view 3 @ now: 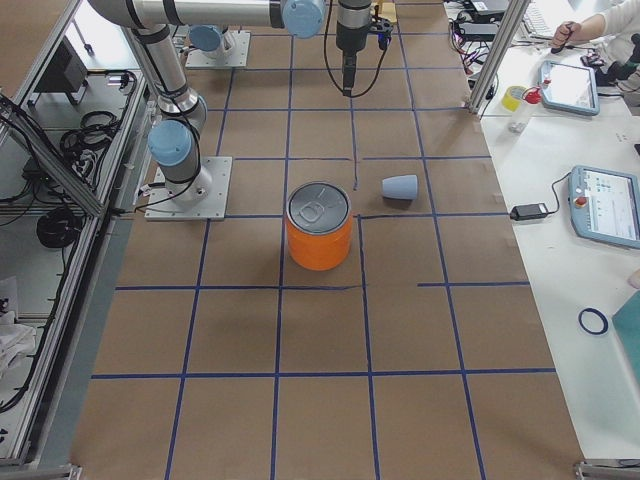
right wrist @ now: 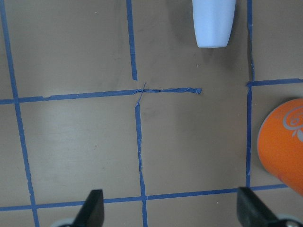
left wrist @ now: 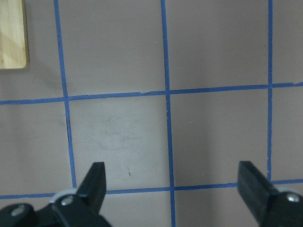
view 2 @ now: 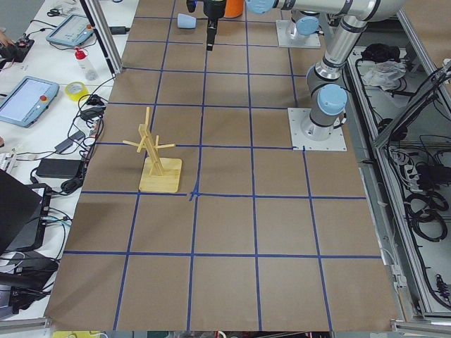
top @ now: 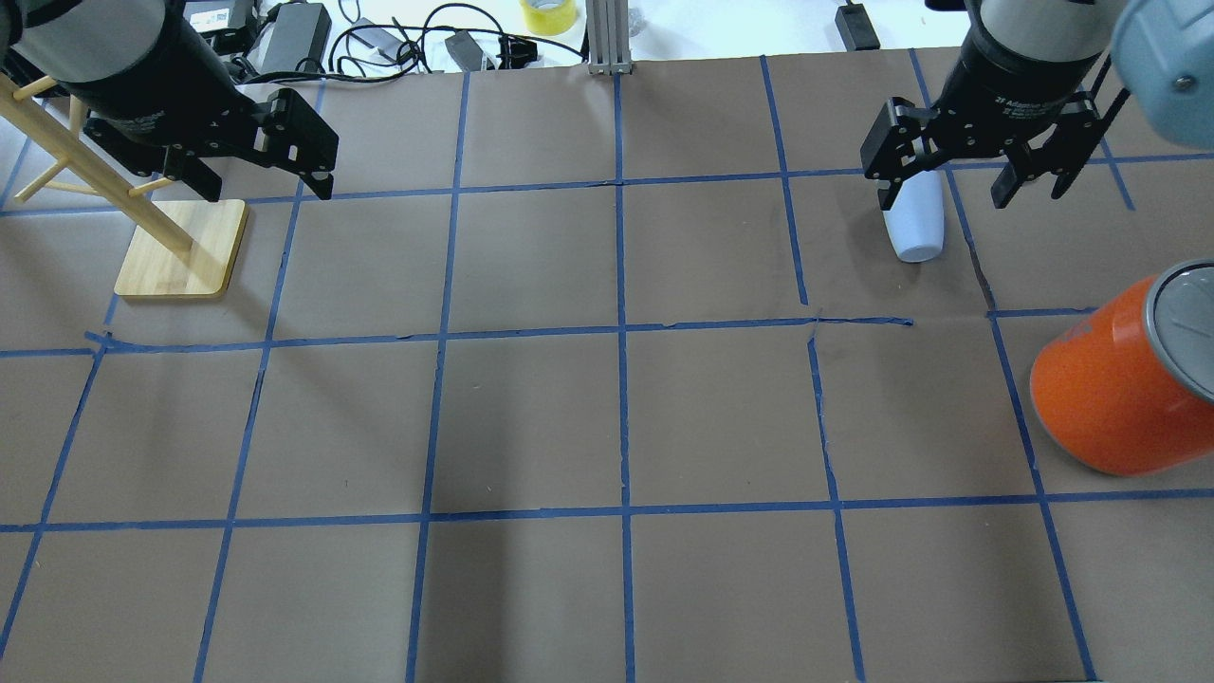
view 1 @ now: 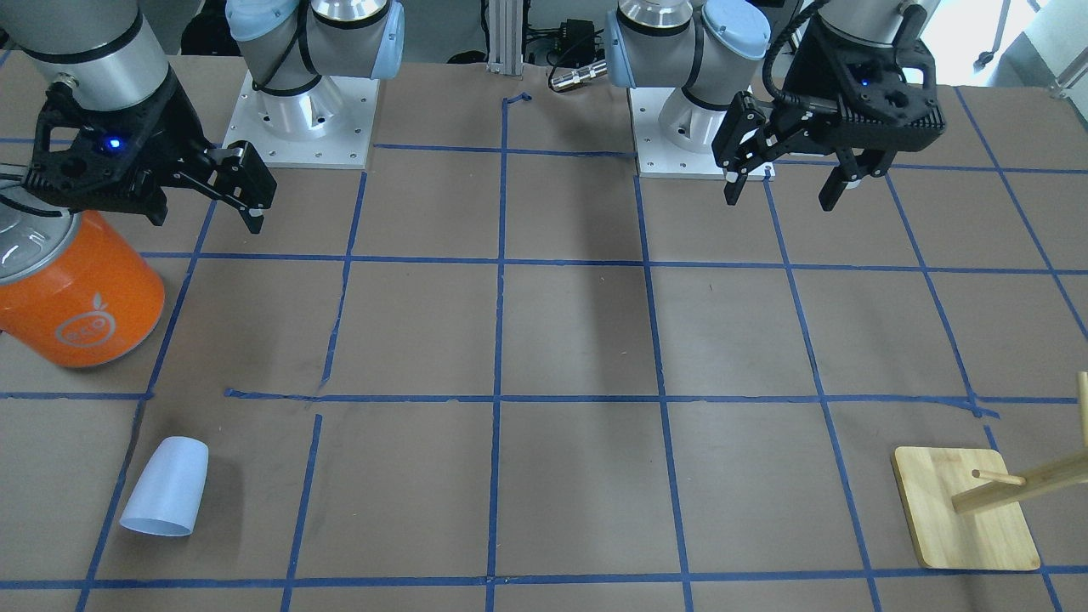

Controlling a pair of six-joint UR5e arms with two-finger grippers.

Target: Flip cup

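Observation:
The cup [view 1: 167, 500] is small and pale blue. It lies on its side on the brown table, its wide mouth pointing away from the robot. It also shows in the overhead view [top: 918, 232], the right wrist view [right wrist: 213, 21] and the exterior right view [view 3: 400, 187]. My right gripper [view 1: 204, 221] is open and empty, high above the table. In the overhead view [top: 944, 202] one finger overlaps the cup's far end. My left gripper [view 1: 779, 202] is open and empty, far from the cup, and also shows in the overhead view [top: 266, 190].
A large orange can [view 1: 81, 289] with a silver lid stands near the cup, below my right gripper; it also shows in the overhead view [top: 1110, 398]. A wooden peg stand [top: 180, 251] sits on the left arm's side. Blue tape lines grid the table.

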